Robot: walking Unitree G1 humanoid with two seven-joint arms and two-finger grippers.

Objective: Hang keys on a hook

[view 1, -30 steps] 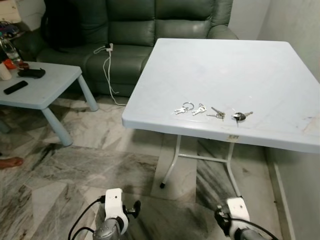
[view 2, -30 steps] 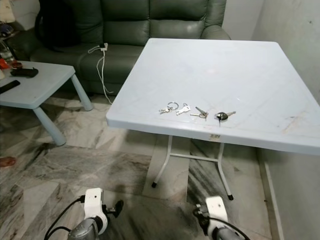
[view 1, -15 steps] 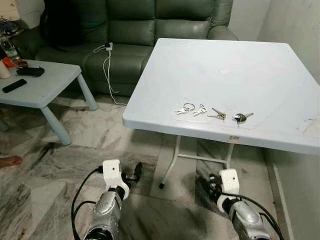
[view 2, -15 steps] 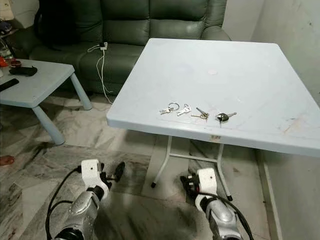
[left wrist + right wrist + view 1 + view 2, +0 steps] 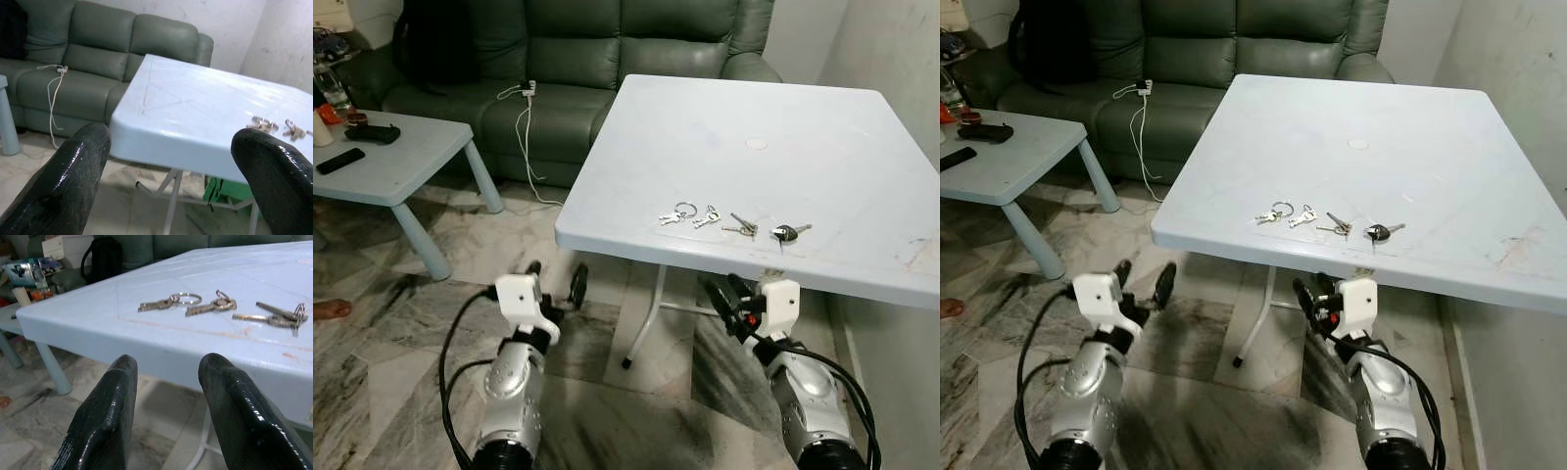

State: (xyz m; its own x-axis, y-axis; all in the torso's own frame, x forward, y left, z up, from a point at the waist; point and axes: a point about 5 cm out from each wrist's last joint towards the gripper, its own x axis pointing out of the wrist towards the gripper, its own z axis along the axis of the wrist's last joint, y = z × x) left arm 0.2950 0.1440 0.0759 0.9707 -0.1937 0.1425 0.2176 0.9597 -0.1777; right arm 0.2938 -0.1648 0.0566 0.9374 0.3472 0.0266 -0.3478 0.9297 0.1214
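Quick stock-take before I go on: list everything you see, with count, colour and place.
Keys: four sets, silver, one black-headed, in a row near the table's front edge.
Table: one, pale blue, ahead.
Low table: one, pale blue, far left.
Remote: one, black, on the low table.
Sofa: one, grey-green, behind both tables.
Cable: one, white, hanging off the sofa seat.
Floor: grey marble tiles.
Left gripper: fingers open, just above table height, by the table's front-left corner.
Right gripper: fingers open, level with the table top, just in front of the front edge by the keys.
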